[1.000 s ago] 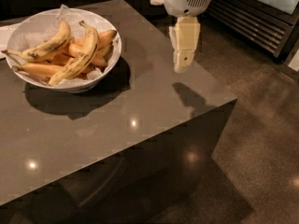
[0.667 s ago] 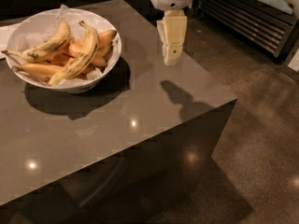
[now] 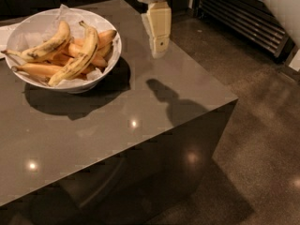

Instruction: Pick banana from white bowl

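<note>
The white bowl (image 3: 108, 36) stands at the back left of the grey table, lined with crinkled white paper and holding several bananas. The banana (image 3: 79, 57), long and dull yellow with dark streaks, lies diagonally across the top of the pile, stem end up toward the back. A shorter yellow banana with a dark blotch (image 3: 47, 46) lies to its left, and smooth orange bananas (image 3: 37, 69) lie underneath. My gripper (image 3: 158, 48) hangs cream-coloured above the table's back right part, to the right of the bowl and apart from it, holding nothing.
The grey table (image 3: 140, 107) has its right edge close under the gripper. Beyond it is a shiny floor (image 3: 262, 125). A dark slatted unit (image 3: 243, 18) stands at the back right. The gripper's shadow (image 3: 164, 93) falls on the tabletop.
My gripper has moved left, toward the bowl. The bowl and bananas have not moved.
</note>
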You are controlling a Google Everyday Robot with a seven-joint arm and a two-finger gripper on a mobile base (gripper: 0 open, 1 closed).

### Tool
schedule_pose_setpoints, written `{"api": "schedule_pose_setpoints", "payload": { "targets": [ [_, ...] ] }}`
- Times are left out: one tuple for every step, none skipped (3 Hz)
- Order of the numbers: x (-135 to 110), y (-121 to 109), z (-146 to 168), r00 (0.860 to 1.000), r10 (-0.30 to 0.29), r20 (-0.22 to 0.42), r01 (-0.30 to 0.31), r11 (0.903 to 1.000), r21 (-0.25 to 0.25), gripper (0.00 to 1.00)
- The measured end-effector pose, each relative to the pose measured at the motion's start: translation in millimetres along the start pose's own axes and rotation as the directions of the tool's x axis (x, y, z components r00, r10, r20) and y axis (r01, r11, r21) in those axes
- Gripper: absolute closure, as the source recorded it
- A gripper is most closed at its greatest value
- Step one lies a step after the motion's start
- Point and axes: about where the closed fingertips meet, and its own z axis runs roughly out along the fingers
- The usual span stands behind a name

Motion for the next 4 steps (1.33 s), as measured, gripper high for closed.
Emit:
{"api": "schedule_pose_setpoints", "payload": {
  "targets": [
    [0,-5,-1,1.000,-0.019,-0.021,0.019,0.9997,0.014,0.00],
    [-6,-24,4,0.997,-0.061,-0.044,0.062,0.9980,0.015,0.00],
    [-19,-45,9,0.991,-0.125,-0.046,0.125,0.9919,0.018,0.00],
    [-28,-52,22,0.984,-0.175,-0.023,0.175,0.9845,0.011,0.01]
  ]
}}
